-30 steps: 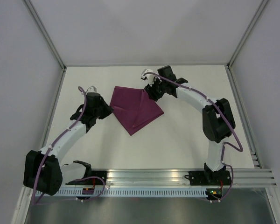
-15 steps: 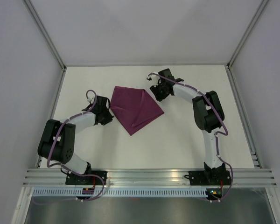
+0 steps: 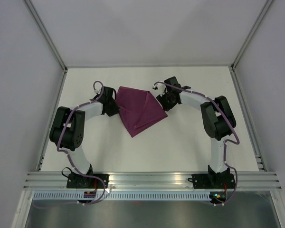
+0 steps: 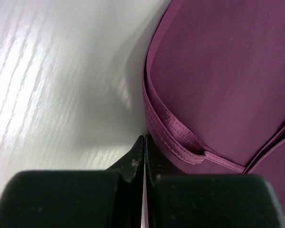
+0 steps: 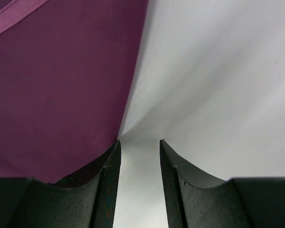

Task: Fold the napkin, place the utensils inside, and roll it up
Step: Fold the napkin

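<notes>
The left gripper (image 4: 145,142) was pressed together, with the napkin's (image 4: 218,80) hemmed edge touching its tips and the cloth spreading toward 1 o'clock. The right gripper (image 5: 138,142) was spread. Its left finger (image 5: 109,166) sat at the napkin's border, with bare table (image 5: 218,71) from 12 to 3 o'clock. Seen from above, the folded napkin lay mid-table, the left gripper at its 9 o'clock and the right at its 2 o'clock.

Bright diffuse light; soft shadows; wrist foregrounds blurred.
</notes>
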Controlling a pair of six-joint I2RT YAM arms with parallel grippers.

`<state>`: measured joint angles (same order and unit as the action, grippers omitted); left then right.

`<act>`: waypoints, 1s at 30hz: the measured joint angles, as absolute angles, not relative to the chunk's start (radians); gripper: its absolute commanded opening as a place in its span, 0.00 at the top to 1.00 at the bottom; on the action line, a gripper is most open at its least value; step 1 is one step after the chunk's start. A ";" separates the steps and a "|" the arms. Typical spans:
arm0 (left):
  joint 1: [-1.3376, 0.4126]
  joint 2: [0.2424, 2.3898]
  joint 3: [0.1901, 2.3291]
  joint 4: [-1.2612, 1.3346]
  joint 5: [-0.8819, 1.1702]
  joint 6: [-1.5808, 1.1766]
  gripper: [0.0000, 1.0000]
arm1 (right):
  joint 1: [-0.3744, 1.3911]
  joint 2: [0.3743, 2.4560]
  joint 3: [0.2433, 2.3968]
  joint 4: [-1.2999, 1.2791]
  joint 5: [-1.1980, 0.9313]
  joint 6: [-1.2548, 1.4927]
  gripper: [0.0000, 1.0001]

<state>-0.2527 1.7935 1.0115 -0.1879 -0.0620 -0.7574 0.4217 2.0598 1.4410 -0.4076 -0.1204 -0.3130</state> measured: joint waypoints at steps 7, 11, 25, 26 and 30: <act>-0.255 1.880 1.131 -0.227 -0.032 -0.704 0.98 | 0.422 1.958 1.328 -0.424 -0.146 -0.313 0.56; -0.265 1.944 1.226 -0.262 -0.005 -0.662 0.98 | 0.422 1.901 1.282 -0.435 -0.161 -0.313 0.56; -0.355 2.083 1.422 -0.305 0.078 -0.611 0.91 | 0.421 1.825 1.221 -0.465 -0.140 -0.311 0.57; -0.356 2.088 1.432 -0.308 0.084 -0.610 0.90 | 0.420 1.818 1.221 -0.467 -0.138 -0.309 0.57; -0.357 2.108 1.466 -0.318 0.097 -0.595 0.80 | 0.406 1.774 1.221 -0.475 -0.129 -0.302 0.56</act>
